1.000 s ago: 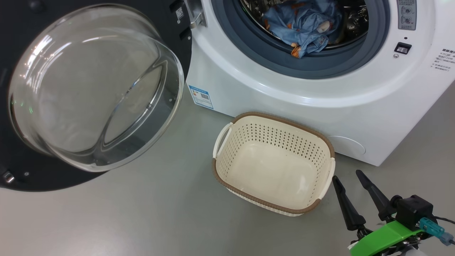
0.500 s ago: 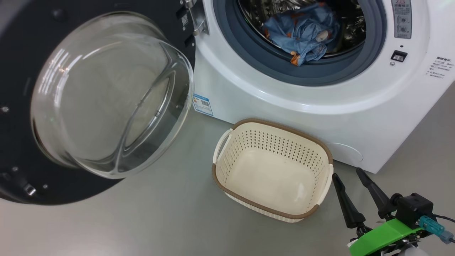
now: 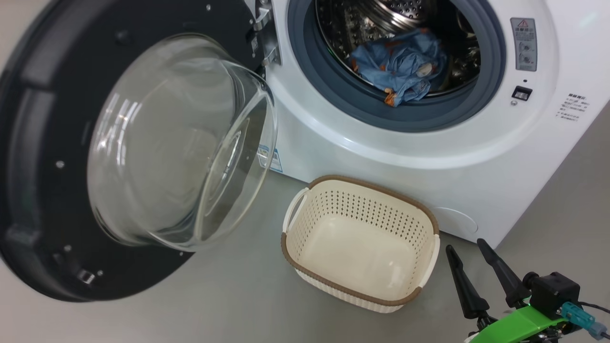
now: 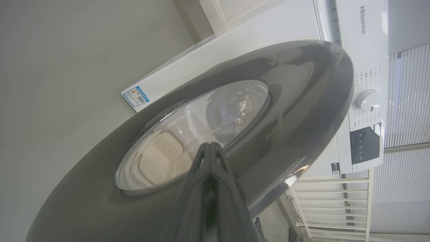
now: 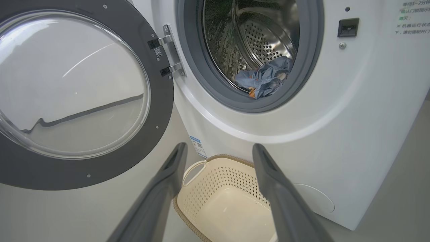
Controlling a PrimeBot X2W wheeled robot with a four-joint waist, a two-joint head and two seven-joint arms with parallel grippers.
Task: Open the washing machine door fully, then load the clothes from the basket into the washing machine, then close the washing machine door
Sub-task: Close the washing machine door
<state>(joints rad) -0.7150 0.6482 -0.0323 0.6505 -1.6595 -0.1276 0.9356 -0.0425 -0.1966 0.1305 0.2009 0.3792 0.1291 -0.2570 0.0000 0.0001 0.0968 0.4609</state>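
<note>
Here the door (image 3: pixel 43 143) stands swung wide at the left of the washer (image 3: pixel 381 157), its glass bowl bulging toward the basket (image 3: pixel 362 183). The clothes (image 3: pixel 398 66), blue with orange prints, lie bunched in the drum (image 3: pixel 405 14), one fold draped onto the gasket (image 3: pixel 329 85). The basket sits empty on the floor (image 3: pixel 238 295) just before the washer. The right tool (image 3: pixel 464 245) hovers beside the basket's right end, fingers spread. The left tool (image 4: pixel 210 149) has its fingers pressed together, tips at the door's outer face; whether they touch it is hard to tell
</note>
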